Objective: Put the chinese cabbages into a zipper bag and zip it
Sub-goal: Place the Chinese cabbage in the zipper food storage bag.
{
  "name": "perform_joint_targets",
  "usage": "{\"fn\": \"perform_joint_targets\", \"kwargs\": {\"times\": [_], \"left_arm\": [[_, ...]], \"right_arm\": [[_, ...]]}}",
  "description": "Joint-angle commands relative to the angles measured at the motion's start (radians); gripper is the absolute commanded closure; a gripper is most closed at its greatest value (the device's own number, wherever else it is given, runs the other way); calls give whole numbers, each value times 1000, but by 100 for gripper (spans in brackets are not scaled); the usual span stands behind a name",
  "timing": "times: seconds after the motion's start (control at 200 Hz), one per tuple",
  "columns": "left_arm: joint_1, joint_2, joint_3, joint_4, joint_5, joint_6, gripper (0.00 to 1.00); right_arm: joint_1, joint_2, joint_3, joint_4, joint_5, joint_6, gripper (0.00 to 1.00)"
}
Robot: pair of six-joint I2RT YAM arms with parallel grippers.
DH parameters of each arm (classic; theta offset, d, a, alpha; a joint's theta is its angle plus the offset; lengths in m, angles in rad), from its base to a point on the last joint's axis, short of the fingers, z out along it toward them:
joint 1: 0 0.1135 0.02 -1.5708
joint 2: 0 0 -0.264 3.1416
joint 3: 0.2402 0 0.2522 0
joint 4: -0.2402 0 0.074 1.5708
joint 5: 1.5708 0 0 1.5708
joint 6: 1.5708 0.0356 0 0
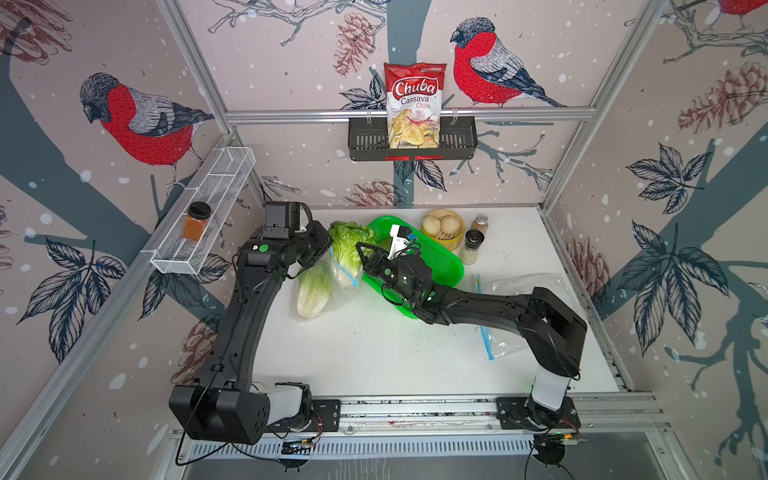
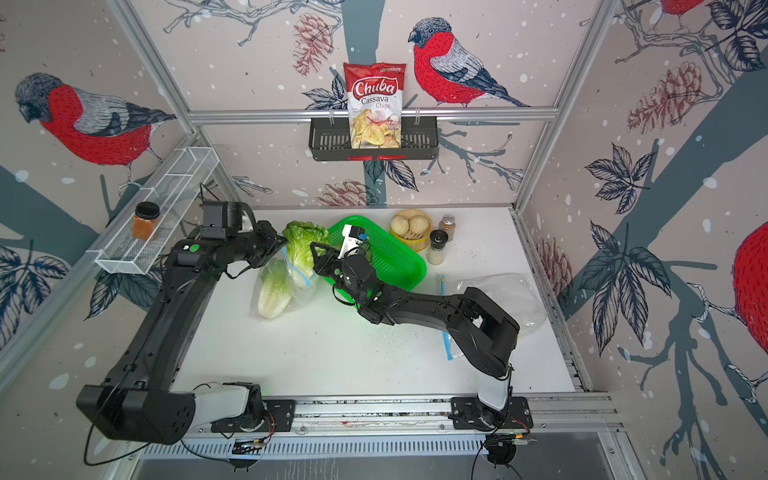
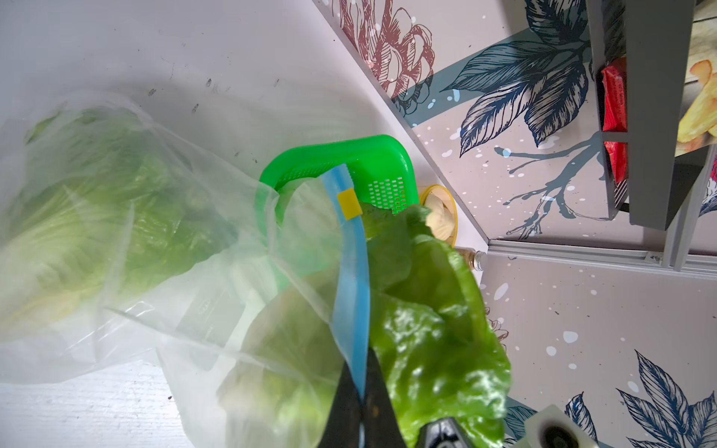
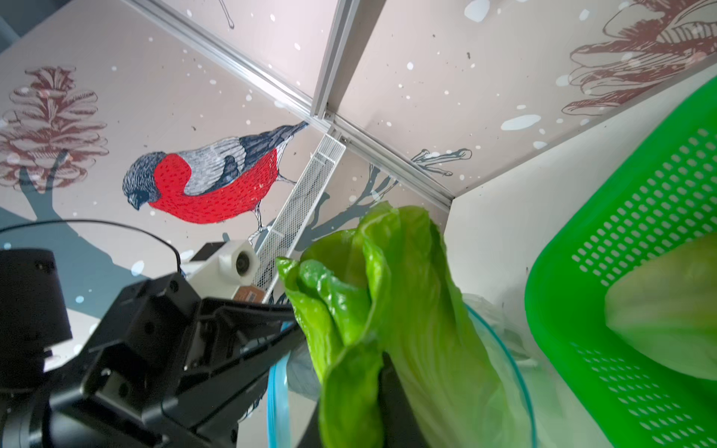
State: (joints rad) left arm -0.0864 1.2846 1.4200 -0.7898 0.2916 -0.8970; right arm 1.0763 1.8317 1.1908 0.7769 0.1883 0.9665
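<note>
Beside perforated green basket (image 1: 441, 258) | left tool (image 3: 359, 391) pinches filmy zipper bag (image 3: 174, 294) | right tool (image 1: 362, 252) half-hidden, cannot tell

Wide open across the front middle of the table (image 1: 374, 361). The far edge is jammed: bagged chinese cabbages (image 1: 313, 291), green basket (image 1: 440, 257), steamer (image 1: 452, 244), spice bottles (image 1: 473, 249) packed close together.
</note>
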Motion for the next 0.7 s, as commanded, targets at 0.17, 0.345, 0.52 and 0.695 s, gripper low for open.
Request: {"fn": "perform_joint_targets", "kwargs": {"times": [0.17,0.345,0.52,0.695], "left_arm": [[20,-4,11,49,29,7,100],[22,-8,10,47,25,37,100],[23,-12,-7,65,26,68,100],[23,-24,-15,70,7,104,100]], "right_arm": [[8,-17,-39,-38,-107,-101,58],[4,-87,-3,-168,-115,-190,43],[-34,-196,18,-424,-99,-177,39],[-111,-170,173,-824,-216,-106,36]]}}
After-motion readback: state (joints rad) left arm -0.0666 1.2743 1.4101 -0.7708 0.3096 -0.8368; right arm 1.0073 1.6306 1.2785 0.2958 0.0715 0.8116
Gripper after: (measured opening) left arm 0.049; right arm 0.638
